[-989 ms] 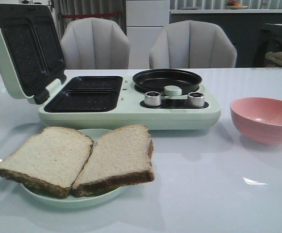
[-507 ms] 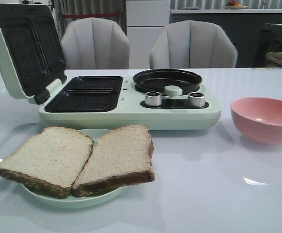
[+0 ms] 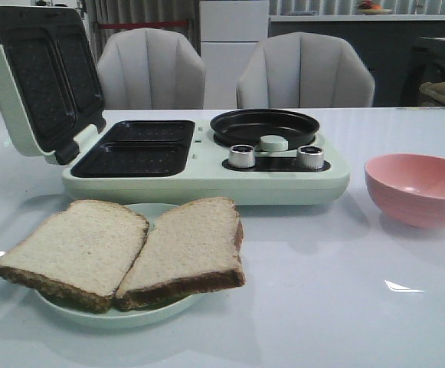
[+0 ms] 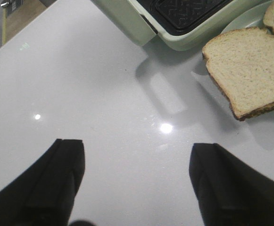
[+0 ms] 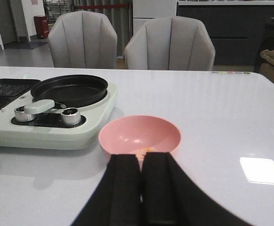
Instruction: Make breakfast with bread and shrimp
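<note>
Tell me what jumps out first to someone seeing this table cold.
Two big slices of bread overlap on a pale green plate at the near left of the table. Behind them sits a mint-green breakfast maker, its lid raised at the left over two dark waffle-patterned wells, with a round black pan on its right half. A pink bowl stands at the right, something small and orange showing inside it in the right wrist view.

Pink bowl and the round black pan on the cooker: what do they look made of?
Pink bowl: probably matte plastic or melamine; even colour, soft dull sheen, thick rounded rim. Ceramic can't be ruled out. Round black pan: likely metal with a dark non-stick coating; smooth, faintly glossy black surface, thin rim, set into the pale green cooker.
</note>
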`<state>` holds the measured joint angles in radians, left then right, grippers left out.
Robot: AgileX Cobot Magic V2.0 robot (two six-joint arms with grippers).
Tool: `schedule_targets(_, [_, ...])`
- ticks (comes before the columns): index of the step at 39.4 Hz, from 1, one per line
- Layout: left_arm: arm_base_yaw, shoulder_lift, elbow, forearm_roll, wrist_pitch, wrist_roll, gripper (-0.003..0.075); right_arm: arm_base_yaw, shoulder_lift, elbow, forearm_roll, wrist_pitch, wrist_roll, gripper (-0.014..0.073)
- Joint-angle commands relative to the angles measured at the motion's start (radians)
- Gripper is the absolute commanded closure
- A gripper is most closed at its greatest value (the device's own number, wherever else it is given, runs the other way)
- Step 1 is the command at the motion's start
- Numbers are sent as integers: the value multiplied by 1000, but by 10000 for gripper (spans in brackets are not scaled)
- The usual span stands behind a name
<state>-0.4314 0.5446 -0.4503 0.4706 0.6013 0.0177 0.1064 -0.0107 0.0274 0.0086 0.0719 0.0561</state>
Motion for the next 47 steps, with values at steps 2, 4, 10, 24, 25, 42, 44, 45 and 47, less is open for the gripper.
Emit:
schedule_targets(2, [-126,63,-34,189,-27,-99,197,-2,-21,-17,-9,-79,-4,437])
schedule_targets(4, [-195,96,-34,229,-6,-104,197,-2,-21,-17,-9,-79,-4,437])
schedule_targets(10, [-399,211,-34,325,44,-113,197,-2,-21,-17,-9,-79,-4,437])
schedule_targets(24, [-538,524,-34,562,15,-239,210,-2,-21,-17,-9,-79,-4,437])
schedule_targets(25, [-538,549,-34,577,6,-259,210,-2,-21,-17,-9,-79,-4,437])
schedule_targets(42, [-462,780,-34,742,-68,-377,207,-2,-21,-17,-9,-79,-4,437])
schedule_targets(44, [-448,797,-34,773,-68,-406,207,-2,-21,-17,-9,-79,-4,437])
schedule_targets(45, [-441,803,-34,785,-68,-413,207,-2,-21,-17,-9,-79,-4,437])
schedule_targets(47, [-436,817,-34,811,-71,-421,207,-2,-21,-17,-9,-79,-4,437])
